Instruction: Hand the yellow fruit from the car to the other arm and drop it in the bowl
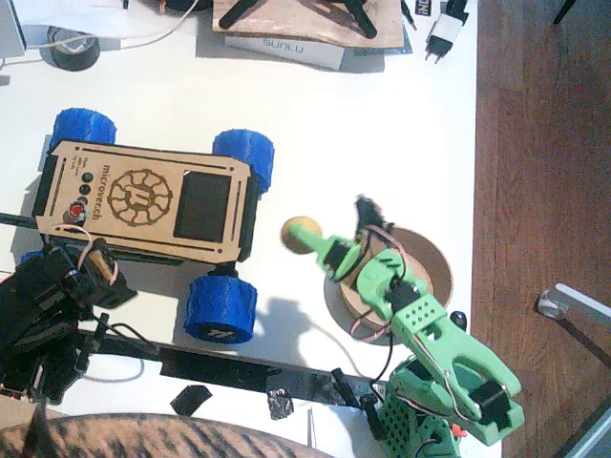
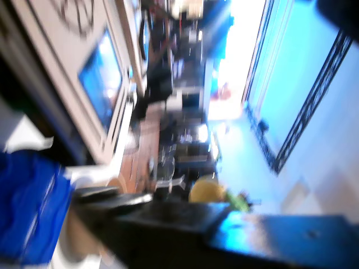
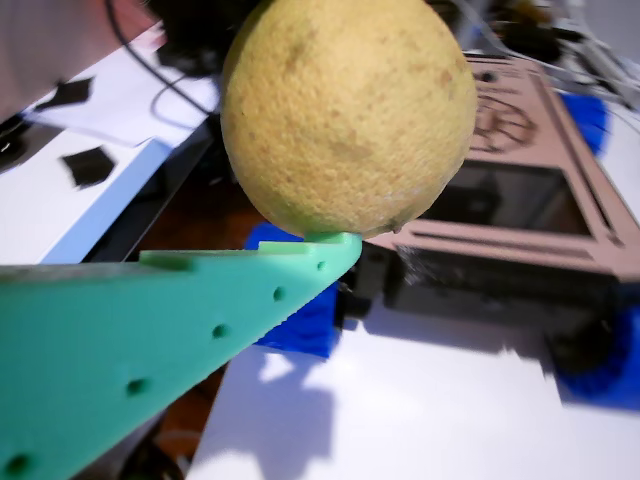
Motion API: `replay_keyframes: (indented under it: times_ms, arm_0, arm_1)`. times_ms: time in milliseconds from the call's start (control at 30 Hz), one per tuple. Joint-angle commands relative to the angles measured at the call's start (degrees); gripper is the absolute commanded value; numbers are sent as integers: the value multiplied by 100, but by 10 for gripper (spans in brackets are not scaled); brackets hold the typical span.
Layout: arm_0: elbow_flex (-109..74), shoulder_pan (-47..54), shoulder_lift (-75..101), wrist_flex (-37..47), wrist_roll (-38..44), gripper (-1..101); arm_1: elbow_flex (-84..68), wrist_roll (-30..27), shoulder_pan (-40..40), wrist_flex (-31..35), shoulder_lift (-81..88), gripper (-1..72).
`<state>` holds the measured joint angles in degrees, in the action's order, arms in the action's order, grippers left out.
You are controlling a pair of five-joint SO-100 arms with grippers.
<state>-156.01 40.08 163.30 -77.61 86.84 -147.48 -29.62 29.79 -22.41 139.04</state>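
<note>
The right claw is clamped on the lemon at frame centre — just left of the bowl, not yet over it; left claw's opening can't be told.

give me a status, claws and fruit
Right claw shut on the yellow fruit, beside the bowl, not over it. Left claw state unreadable. Nothing between fruit and bowl.

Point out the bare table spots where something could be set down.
Free: white top between the car and the boxes; also right of the car, above the bowl. Crowded: front edge, by both arms, and the bowl area where the green arm holds the yellow fruit.
</note>
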Motion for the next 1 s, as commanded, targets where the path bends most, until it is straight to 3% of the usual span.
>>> replay_keyframes:
  times_ms: [0, 133, 267, 367, 400, 500, 633, 733, 967]
  arm_0:
    - [-18, -624, -97, -202, -1397, 393]
    - [-26, -1292, -105, 105, -2953, 332]
    - [-35, -1775, -167, 132, -4008, 277]
    - [-149, -1995, -527, 132, -4465, 121]
    - [-281, -2039, -598, 202, -4544, 60]
    - [-870, -2057, -633, 624, -4570, 1]
    - [-1696, -2057, -633, 1213, -4553, 1]
    - [-1863, -2004, -141, 1151, -4562, 1]
    - [-1863, -1995, -149, 1151, -4562, 1]
  arm_1:
    - [694, 633, -316, -255, -211, -2]
    - [1169, 1345, -615, -650, -571, -2]
    - [1494, 1793, -914, -932, -914, -2]
    - [1635, 2021, -1151, -1134, -1178, -2]
    - [1644, 2074, -1239, -1143, -1266, -2]
    - [1696, 2145, -1468, -1134, -1573, -2]
    - [1846, 2136, -1670, -1116, -2039, -2]
    - [2057, 2180, -1767, -1151, -2347, -2]
    - [2733, 2522, -2013, -1986, -3015, -2]
